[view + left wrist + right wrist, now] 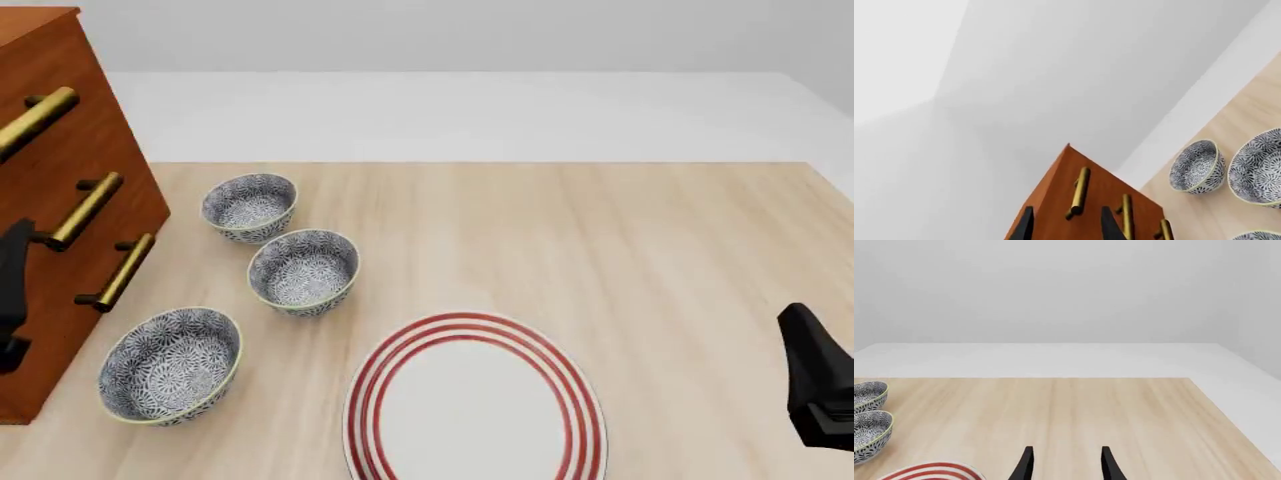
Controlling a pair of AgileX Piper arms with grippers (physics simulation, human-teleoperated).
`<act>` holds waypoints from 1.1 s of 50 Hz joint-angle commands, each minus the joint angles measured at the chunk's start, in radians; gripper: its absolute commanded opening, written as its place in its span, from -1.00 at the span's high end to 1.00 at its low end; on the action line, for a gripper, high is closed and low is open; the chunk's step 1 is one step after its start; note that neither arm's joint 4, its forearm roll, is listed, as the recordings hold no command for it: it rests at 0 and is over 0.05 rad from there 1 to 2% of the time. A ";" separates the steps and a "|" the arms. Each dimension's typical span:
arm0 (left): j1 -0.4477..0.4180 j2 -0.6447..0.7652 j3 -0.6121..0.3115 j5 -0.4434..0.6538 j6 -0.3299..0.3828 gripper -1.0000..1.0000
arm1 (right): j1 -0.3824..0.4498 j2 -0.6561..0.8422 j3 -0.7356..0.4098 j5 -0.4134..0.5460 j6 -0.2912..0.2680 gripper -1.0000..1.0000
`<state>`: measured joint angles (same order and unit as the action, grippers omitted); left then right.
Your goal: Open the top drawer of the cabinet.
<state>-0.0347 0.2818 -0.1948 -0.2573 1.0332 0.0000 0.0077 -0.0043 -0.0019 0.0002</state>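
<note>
Brass handle [1079,192] of top drawer sits ahead of left hand [1065,225].

both pincers, left pincer [1066,224] and right pincer [1066,464], gape apart, holding nothing.

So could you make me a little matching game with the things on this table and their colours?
Things:
1. cabinet
2. top drawer handle
3. plate
4. bowls

Colours:
A. white with red rings
B. blue-and-white pattern
C. reddish-brown wood
D. brass

Pairs: 1-C, 2-D, 3-A, 4-B
</note>
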 commanded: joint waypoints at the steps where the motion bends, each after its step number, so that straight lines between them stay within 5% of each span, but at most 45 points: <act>1: -0.016 0.064 -0.009 -0.053 0.079 -1.00 | 0.000 0.000 0.000 0.000 0.000 -1.00; 21: -0.022 0.103 0.016 -0.028 0.207 -1.00 | 0.000 0.000 0.000 0.000 0.000 -1.00; 23: -0.025 0.120 0.032 -0.067 0.276 -1.00 | 0.000 0.000 0.000 0.000 0.000 -1.00; 34: -0.018 0.157 0.008 -0.115 0.389 -1.00 | 0.000 0.000 0.000 0.000 0.000 -1.00; 55: 0.007 0.203 -0.031 -0.109 0.453 -1.00 | 0.000 0.000 0.000 0.000 0.000 -1.00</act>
<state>-0.0389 0.4646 -0.2103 -0.3649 1.4468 -0.0001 0.0078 -0.0043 -0.0019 0.0002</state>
